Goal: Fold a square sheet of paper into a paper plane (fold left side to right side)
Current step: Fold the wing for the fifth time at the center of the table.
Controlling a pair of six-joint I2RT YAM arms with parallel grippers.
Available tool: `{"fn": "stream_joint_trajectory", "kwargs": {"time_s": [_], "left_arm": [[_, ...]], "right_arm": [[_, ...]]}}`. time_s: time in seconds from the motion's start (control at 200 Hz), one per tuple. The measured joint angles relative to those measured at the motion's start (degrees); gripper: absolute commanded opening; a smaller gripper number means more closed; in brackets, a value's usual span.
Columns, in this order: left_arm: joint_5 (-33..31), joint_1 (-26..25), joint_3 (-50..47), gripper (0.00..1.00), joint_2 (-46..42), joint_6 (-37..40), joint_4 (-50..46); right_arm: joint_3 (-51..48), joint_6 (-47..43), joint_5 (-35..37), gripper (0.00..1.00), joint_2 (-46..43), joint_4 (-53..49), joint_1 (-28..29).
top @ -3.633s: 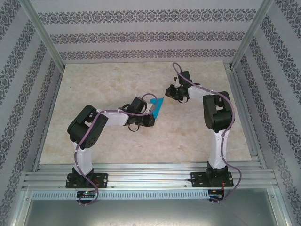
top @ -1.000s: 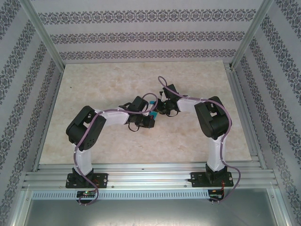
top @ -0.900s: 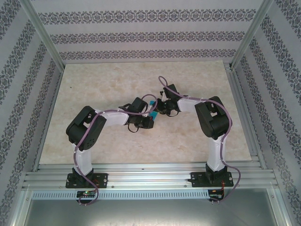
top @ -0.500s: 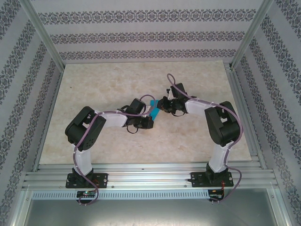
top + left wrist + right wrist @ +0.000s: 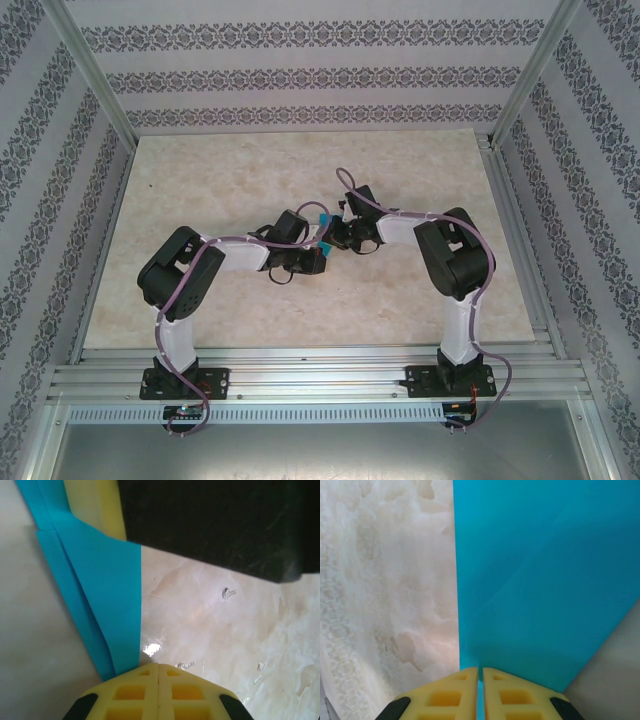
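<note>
Pinching paper plane [image 5: 540, 580] from opposite sides, L gripper [image 5: 158, 669] + R gripper [image 5: 481, 672]

Our right hand [image 5: 480, 671] now reaches the paper plane [image 5: 540, 580], its fingers closing, seemingly pinching the edge.

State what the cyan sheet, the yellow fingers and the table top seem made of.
Seemingly: cyan sheet, thin matte paper, holding sharp creases; fingers, matte yellow plastic or rubber, moulded with square pockets; table top, glossy marble-look surface, possibly laminate, with a glare spot.
</note>
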Motion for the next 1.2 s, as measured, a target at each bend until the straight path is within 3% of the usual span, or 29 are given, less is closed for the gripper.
{"fn": "stream_joint_trajectory", "kwargs": {"time_s": [0.38,1.204], "left_arm": [[-0.09,0.0,-3.65,0.0,-1.03,0.0,5.57],[-0.28,0.0,-6.21,0.0,-1.62,-0.17,9.84]], "right_arm": [[3.06,-5.46,4.33,0.11,1.16,-2.36,-2.58],[14.23,-9.84,4.13,0.12,7.5,-9.03,-9.79]]}}
